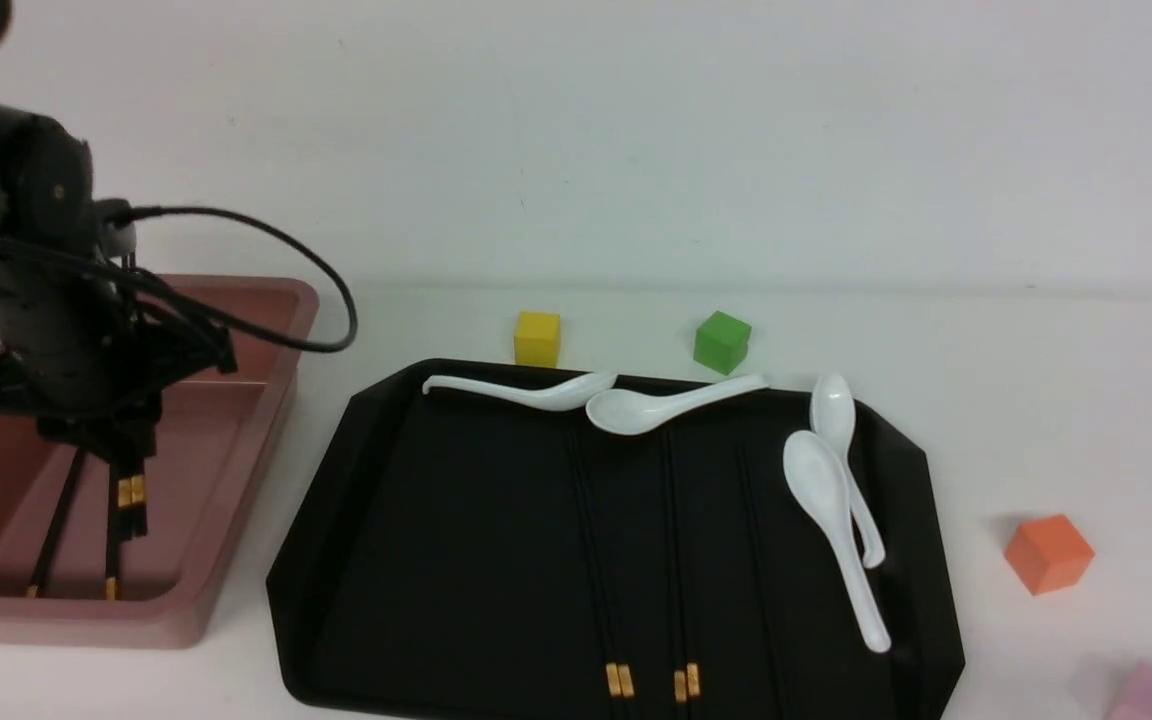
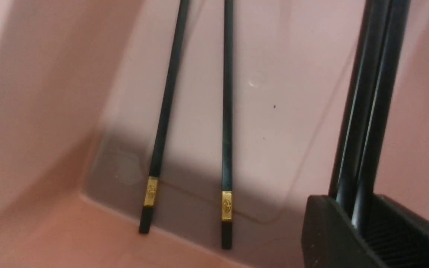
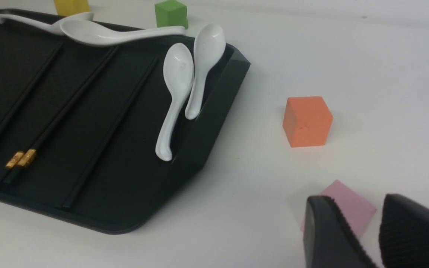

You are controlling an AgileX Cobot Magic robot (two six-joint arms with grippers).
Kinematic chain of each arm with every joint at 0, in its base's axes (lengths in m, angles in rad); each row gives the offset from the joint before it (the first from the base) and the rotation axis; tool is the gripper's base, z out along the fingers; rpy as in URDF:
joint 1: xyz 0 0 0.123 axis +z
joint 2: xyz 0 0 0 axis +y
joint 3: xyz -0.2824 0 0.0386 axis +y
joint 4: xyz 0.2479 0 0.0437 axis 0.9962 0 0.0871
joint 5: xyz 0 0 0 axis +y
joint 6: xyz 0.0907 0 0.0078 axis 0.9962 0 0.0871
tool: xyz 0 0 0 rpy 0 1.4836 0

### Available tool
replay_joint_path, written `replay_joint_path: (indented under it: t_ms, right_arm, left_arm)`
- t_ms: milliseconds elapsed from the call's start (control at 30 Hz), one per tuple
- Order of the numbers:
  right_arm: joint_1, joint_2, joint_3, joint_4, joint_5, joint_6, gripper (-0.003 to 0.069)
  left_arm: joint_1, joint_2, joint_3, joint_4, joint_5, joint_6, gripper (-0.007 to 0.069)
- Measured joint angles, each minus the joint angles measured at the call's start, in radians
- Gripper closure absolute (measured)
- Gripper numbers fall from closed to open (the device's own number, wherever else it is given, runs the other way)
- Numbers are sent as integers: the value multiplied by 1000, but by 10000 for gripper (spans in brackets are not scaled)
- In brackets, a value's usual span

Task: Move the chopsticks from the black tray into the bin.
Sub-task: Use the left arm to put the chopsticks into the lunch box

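Note:
My left gripper hangs over the dusty-pink bin, shut on a pair of black chopsticks that point down into it, gold bands low. The left wrist view shows this pair between my fingers. Two more chopsticks lie on the bin floor. The black tray holds further chopstick pairs, also in the right wrist view. My right gripper is open and empty, low over the table right of the tray.
Several white soup spoons lie along the tray's far and right rims. A yellow cube and a green cube stand behind the tray. An orange cube and a pink cube sit right of it.

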Motion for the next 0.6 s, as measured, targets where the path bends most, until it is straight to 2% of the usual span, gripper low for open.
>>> replay_joint_path:
  t_ms: [100,167,300,433,600]
  right_arm:
    - [0,0,0,0,0,0,419]
    - [0,0,0,0,0,0,419]
    - [0,0,0,0,0,0,419]
    - [0,0,0,0,0,0,419]
    - [0,0,0,0,0,0,419]
  left_arm:
    - [0,19,0,-13,8,1,447]
    - [0,20,0,-27,43,5,386]
    - [0,-32,1,-83,103,49,358]
    - [0,-144,2,-141,161,135,439]
    - [0,-360,73,-175,202,192,633]
